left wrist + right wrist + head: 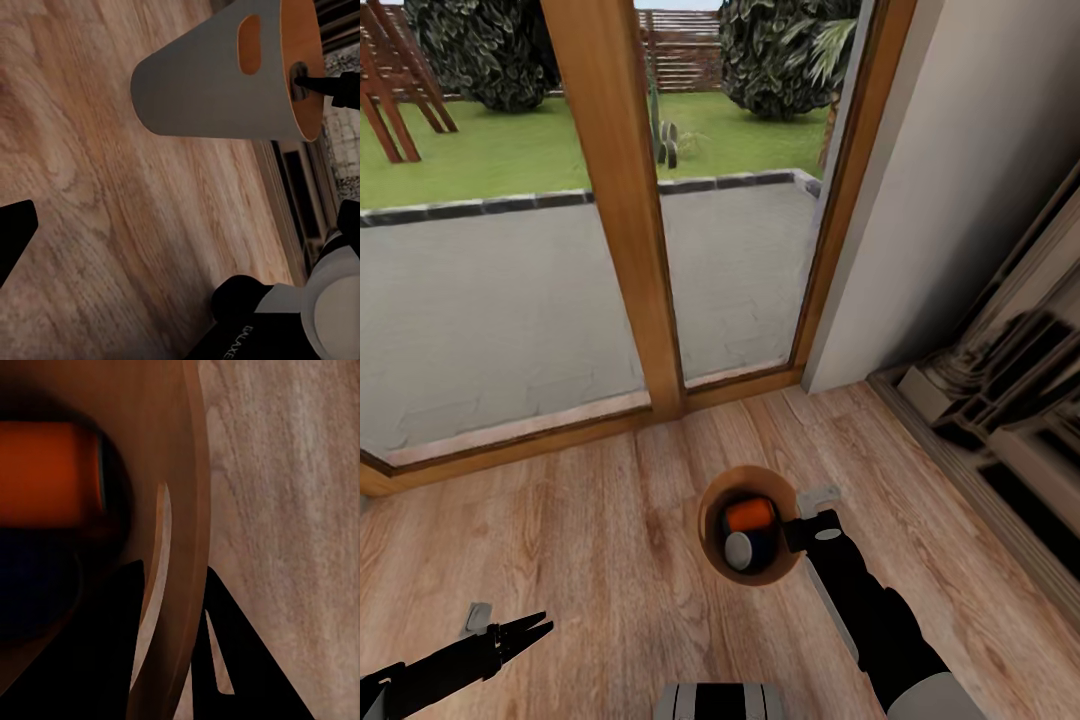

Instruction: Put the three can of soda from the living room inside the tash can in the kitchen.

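Right claw [797, 520] clamped on bin [712, 530] rim at its 3 o'clock, bin carried upright over wood floor [590, 540]. Inside: orange can [748, 515] lying sideways, blue can [742, 551] beside it; third can not visible. Left claw [530, 630] at 8 o'clock, parted, empty. Glass door [510, 300] at 12, cabinet [1000, 400] at 2.

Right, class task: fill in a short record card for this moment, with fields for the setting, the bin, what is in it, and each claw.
setting: light wood floor beside a glass door with a wooden frame, patio and lawn outside
bin: trash can, pale grey outside, brown inside, held off the floor
contents: an orange can and a dark blue can visible inside; a third cannot be seen
right claw: shut on the trash can rim, one finger inside and one outside
left claw: open, empty, low over the floor
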You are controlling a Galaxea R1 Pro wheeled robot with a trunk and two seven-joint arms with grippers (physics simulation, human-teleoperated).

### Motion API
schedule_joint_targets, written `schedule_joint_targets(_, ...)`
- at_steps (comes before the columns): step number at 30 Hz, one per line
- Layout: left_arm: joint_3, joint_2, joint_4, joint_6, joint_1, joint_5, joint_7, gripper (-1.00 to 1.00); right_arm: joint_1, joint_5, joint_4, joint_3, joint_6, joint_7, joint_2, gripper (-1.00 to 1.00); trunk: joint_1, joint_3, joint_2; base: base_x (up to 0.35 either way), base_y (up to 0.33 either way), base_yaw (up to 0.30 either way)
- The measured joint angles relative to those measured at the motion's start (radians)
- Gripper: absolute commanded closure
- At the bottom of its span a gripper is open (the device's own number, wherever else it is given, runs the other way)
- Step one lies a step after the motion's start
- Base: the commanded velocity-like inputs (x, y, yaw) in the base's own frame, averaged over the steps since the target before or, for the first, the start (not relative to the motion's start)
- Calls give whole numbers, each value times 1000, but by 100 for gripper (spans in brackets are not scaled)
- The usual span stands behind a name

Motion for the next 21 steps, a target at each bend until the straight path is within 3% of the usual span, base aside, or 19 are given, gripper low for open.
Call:
schedule_joint_targets(17, 0, 0, 0, 0, 0, 0, 0, -100, 0, 0, 0, 0, 0, 0, 0, 100, 65, -53, -119, 0, 0, 0)
schedule_joint_targets(21, 1, 0, 0, 0, 0, 0, -1, -100, 0, 1, 0, 0, 0, 0, 0, 100, 65, -53, -119, 0, 0, 0)
